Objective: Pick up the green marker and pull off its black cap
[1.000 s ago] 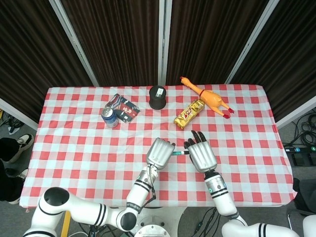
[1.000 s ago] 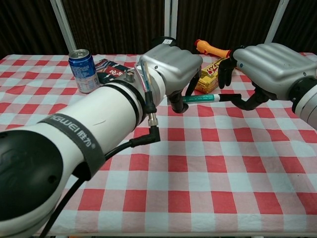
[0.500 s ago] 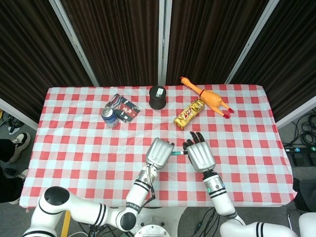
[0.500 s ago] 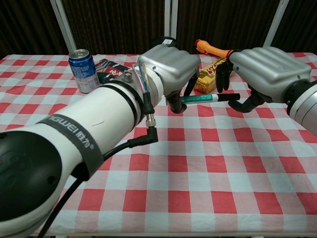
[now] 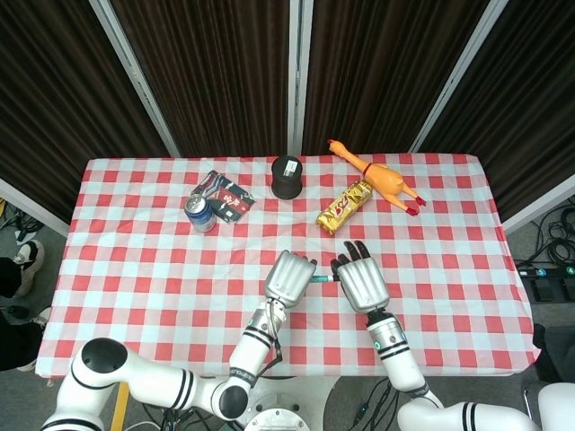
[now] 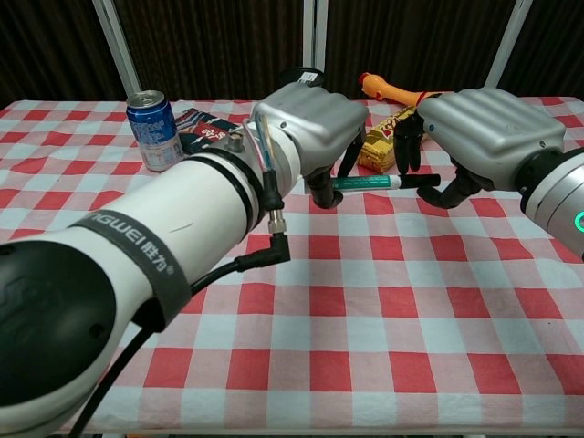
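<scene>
Marker held level above the table, cap end at the right hand.

The green marker (image 6: 367, 182) lies level in the air over the middle of the checked tablecloth (image 6: 383, 310), its body gripped in the left hand (image 6: 315, 123). The black cap (image 6: 423, 180) points into the right hand (image 6: 479, 128), whose fingers curl around it; whether they pinch yet I cannot tell. Best to clamp the cap firmly and pull straight along the pen. Open cloth lies to the right; the candy bar (image 5: 344, 206) sits well behind.
</scene>
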Action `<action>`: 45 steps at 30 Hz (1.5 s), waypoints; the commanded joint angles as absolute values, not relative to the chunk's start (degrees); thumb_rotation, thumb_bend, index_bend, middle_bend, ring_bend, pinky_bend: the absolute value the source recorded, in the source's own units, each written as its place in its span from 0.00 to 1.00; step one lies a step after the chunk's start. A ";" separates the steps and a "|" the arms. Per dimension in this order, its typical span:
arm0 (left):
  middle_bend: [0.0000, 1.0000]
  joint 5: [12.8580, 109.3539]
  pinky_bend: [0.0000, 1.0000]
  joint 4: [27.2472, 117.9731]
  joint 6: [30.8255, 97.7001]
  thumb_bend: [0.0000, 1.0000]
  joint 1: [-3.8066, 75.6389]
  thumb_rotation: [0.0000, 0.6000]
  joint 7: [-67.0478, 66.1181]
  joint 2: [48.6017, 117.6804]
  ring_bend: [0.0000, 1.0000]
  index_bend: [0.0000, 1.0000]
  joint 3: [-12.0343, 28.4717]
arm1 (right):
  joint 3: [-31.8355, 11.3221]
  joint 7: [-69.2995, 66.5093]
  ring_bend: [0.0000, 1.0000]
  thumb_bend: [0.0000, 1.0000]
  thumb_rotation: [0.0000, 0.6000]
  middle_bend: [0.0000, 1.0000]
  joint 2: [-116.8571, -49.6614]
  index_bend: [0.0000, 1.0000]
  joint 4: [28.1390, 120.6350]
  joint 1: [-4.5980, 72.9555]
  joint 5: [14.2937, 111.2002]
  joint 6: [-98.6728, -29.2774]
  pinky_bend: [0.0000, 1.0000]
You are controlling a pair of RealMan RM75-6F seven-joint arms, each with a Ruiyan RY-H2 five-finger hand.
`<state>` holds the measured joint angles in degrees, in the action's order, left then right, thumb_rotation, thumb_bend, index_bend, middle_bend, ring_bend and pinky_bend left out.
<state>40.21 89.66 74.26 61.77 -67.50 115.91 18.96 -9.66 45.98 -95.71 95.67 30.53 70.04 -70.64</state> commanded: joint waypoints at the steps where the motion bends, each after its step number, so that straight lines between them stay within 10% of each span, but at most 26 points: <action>1: 0.62 40.06 0.62 89.62 74.28 0.44 61.82 1.00 -67.50 115.89 0.62 0.59 18.84 | -9.62 45.98 0.18 0.23 1.00 0.48 -95.86 0.55 95.48 30.66 70.05 -70.85 0.19; 45: 0.62 42.94 0.62 90.40 73.86 0.44 59.56 1.00 -62.85 111.62 0.62 0.59 15.15 | -8.79 40.71 0.35 0.32 1.00 0.69 -94.80 0.80 92.36 29.46 71.65 -74.72 0.27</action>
